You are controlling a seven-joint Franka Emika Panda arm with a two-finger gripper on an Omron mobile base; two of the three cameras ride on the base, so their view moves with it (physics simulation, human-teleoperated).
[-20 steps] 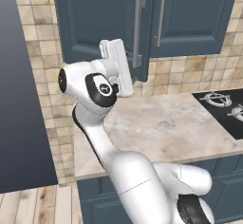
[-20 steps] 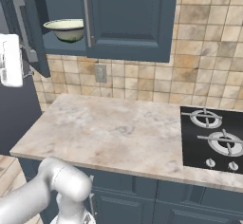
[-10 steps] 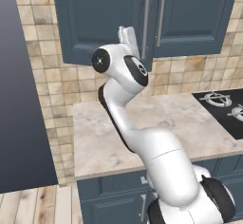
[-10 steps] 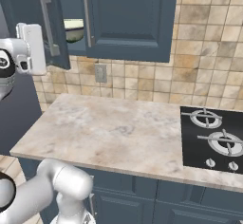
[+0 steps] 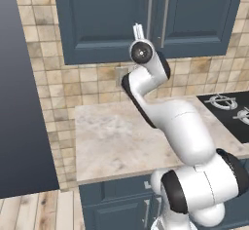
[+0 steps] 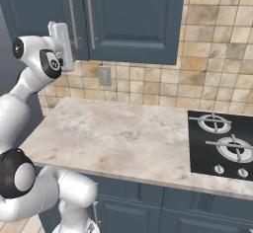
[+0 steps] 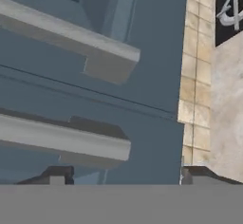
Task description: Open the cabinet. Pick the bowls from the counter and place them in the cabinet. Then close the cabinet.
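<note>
cabinet (image 6: 133, 19) doors panelled, flat, with silver bar handles (image 7: 61, 140); gripper (image 7: 121, 175) spread.

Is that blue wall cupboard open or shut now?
Shut: both doors of the cabinet lie flush, handles side by side.
</note>
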